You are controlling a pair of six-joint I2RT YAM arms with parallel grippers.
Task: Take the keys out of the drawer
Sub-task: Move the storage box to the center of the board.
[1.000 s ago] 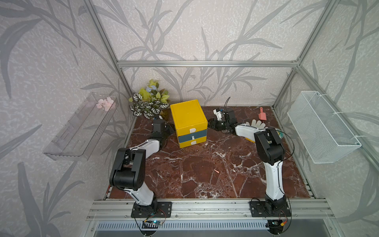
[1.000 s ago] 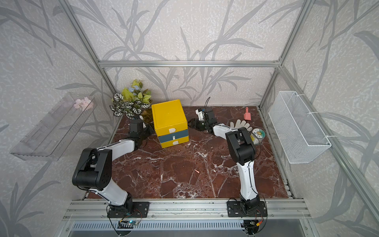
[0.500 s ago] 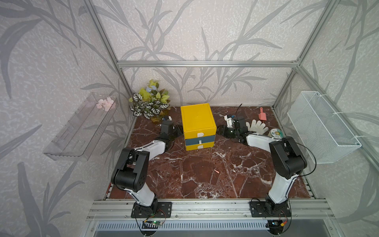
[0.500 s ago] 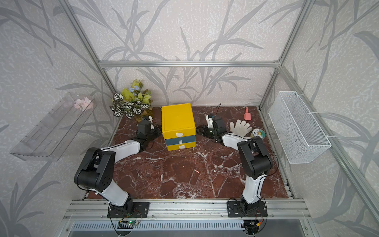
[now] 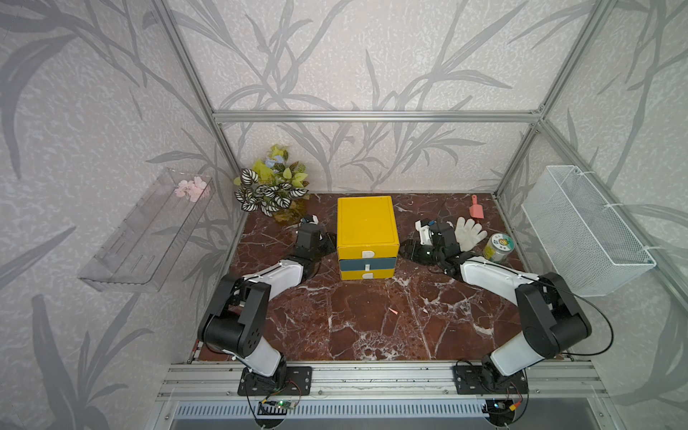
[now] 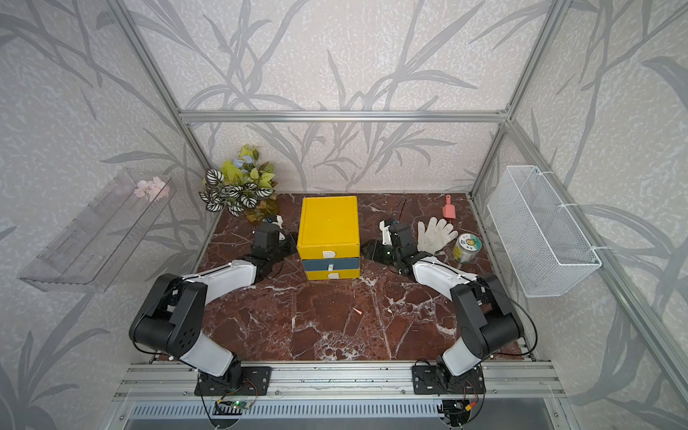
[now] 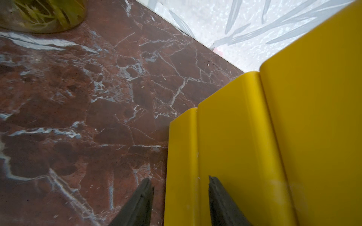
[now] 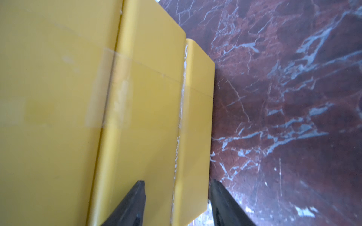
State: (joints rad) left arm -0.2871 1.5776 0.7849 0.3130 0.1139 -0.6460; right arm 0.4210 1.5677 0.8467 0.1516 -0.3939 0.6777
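drawers came first: all three fronts of the yellow drawer unit (image 5: 366,223) sat flush. the keys were nowhere in view, and i judged them to be inside one of the shut drawers, though i could not tell which.

the left gripper (image 7: 178,182) was open against one side wall of the unit, one finger over the yellow plastic and the other over the worktop (image 5: 372,324). the right gripper (image 8: 177,184) was open too, on the opposite wall, its fingers either side of a raised yellow ridge. neither had clamped on anything.

to do this step well, i reckoned one arm should stay pressed to its wall as a brace. the other should come round to a white tab (image 5: 367,254) and pull straight toward the front rail, so the light unit would not skid or twist.

the room was good in front, with bare marble and only a small pink scrap (image 5: 392,310). the sides were tighter. the plant (image 5: 273,188) stood just behind the left arm, and the white glove (image 5: 470,232) and the jar (image 5: 498,247) lay close beside the right wrist, so i wanted that elbow swung inward, not back.
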